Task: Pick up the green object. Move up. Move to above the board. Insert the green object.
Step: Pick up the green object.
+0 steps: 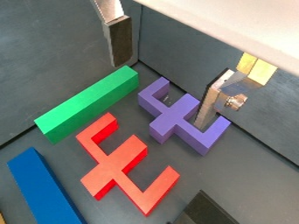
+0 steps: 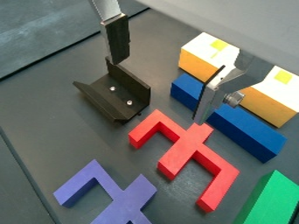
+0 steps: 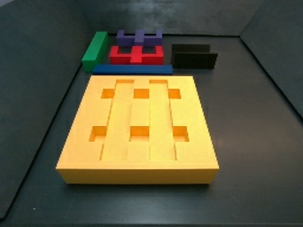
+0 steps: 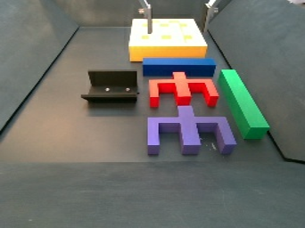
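Overhead, the gripper (image 2: pixel 163 74) hangs, fingers apart and empty; the board's (image 3: pixel 138 168) recesses hold nothing.

A long matte green rectangular bar (image 4: pixel 243 101) lies at the right edge of the floor in a side view. Left of it sit a red notched block (image 4: pixel 181 88) and, nearer, a purple notched block (image 4: pixel 187 133). The dark L-shaped fixture (image 4: pixel 110 87) stands further left. A blue bar (image 4: pixel 179 67) lies between the red block and the large yellow grooved board (image 4: pixel 168 38). The gripper (image 4: pixel 177 11) hangs above the red block.

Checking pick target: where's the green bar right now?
The green bar lies flat on the floor in a side view, beside the red block and purple block, untouched; the open hand hangs above the red block.
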